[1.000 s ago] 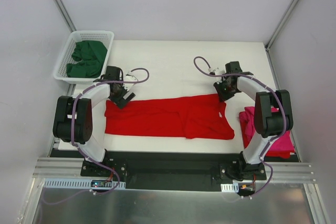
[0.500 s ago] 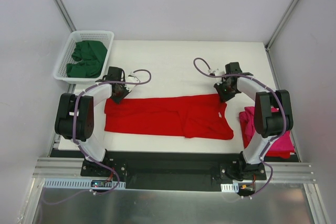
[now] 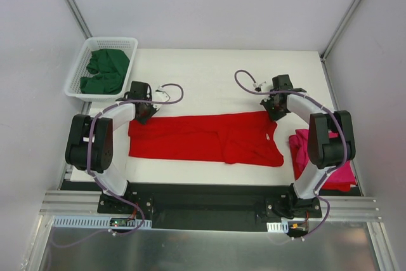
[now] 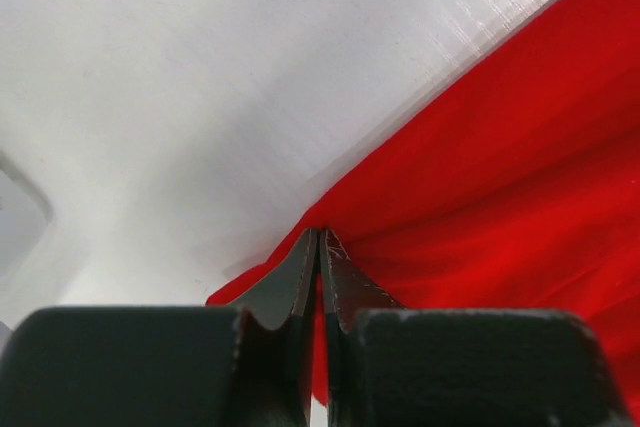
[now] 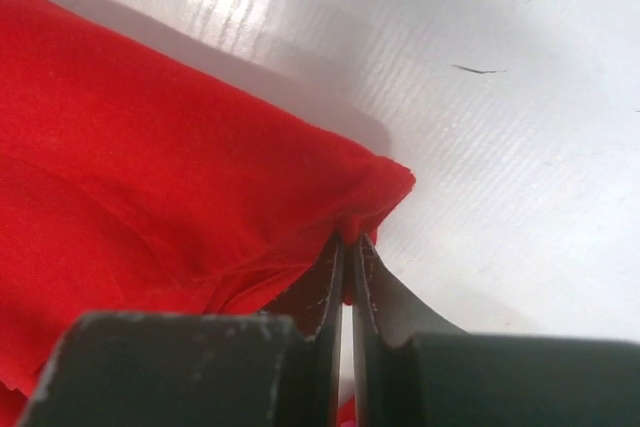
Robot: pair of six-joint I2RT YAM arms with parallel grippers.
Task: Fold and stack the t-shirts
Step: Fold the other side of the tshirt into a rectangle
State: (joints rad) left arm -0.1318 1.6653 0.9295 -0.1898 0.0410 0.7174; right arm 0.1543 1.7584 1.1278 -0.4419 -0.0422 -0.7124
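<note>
You have the red t-shirt (image 3: 203, 139) lying flat in a long band across the near part of the table (image 3: 209, 84), reaching from one arm to the other. The left end effector (image 4: 318, 247) is pinched narrow on the shirt's far-left corner, and its wrist view shows only a small peak of cloth between the tips. The right end effector (image 5: 347, 247) is clamped the same way on the far-right corner, with a little bunch of fabric poking out past the tips. From this I judge the step in hand to be a short pull to straighten the far edge, then a release.

To do it well, move both corners together and at the same pace, so the far edge runs straight and does not sag in the middle. Keep the cloth low, and pull it only a short way in one even move. Avoid drawing the arms apart: with so little cloth in each pinch, a sideways tug could slip a corner free. Lay the edge down flat on the table before you let go.

Mind the right side. The magenta-pink t-shirt (image 3: 299, 150) sits just beside the red one's right end, and a low sweep may drag it. The dark green t-shirts (image 3: 104, 71) lie in the basket (image 3: 113, 40) at the far left, well apart.
</note>
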